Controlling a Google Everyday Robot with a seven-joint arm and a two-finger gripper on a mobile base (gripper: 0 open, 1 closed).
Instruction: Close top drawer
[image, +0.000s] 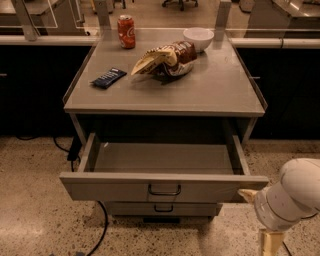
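Speckled flooring (30, 200) surrounds the cabinet (210, 95), whose open top drawer (115, 187) runs its front left to right, the gripper (248, 194) at its right end; its fingers are open.

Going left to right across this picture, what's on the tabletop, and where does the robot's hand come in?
On top: blue packet → red can → chip bag → white bowl. Furthest right comes the gripper, low down by the right end of the open top drawer.
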